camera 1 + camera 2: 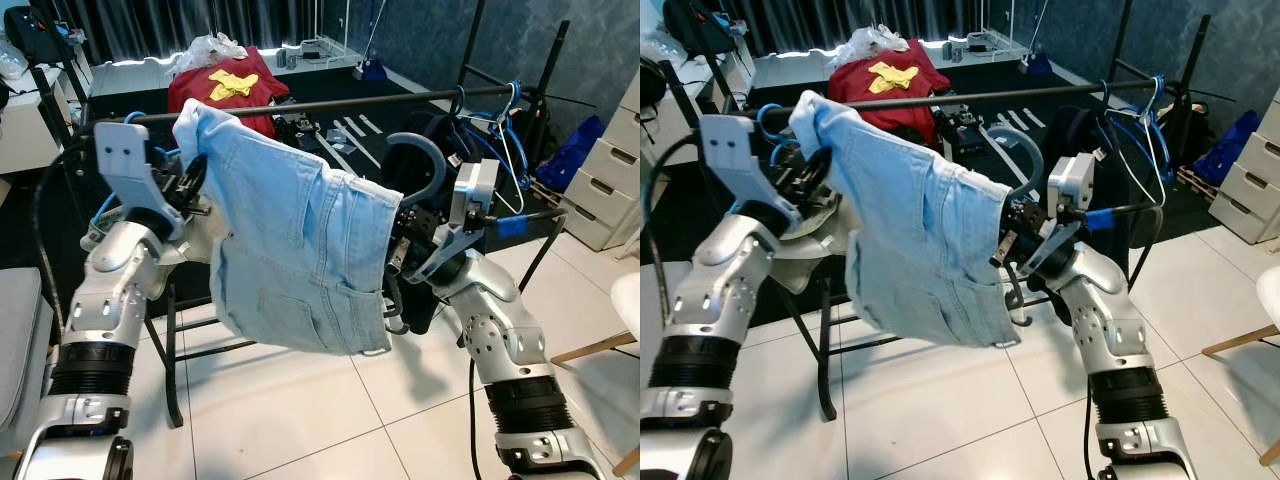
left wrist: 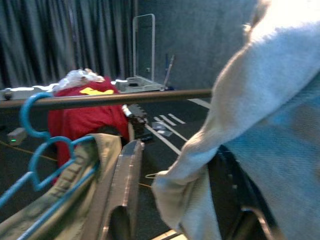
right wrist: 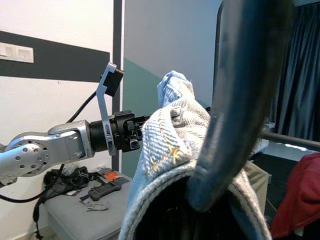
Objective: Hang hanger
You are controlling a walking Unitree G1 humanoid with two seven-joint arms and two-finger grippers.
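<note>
Denim shorts (image 1: 300,250) on a hanger (image 1: 420,160) hang between both arms, just near of the rail (image 1: 330,103); its grey hook is not over the rail yet. Left hand (image 1: 190,185) clamps the shorts' left end, right hand (image 1: 400,250) the right.

Left wrist view: cloth in the hand, rail (image 2: 115,99) beyond.

Right wrist view: hook (image 3: 240,100) close up, unhung.

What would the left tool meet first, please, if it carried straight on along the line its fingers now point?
Probably the dark rail of the clothes rack, which crosses just beyond the left tool. The denim garment it carries drapes alongside that line. Depth is hard to judge; it might pass just under the rail.
</note>
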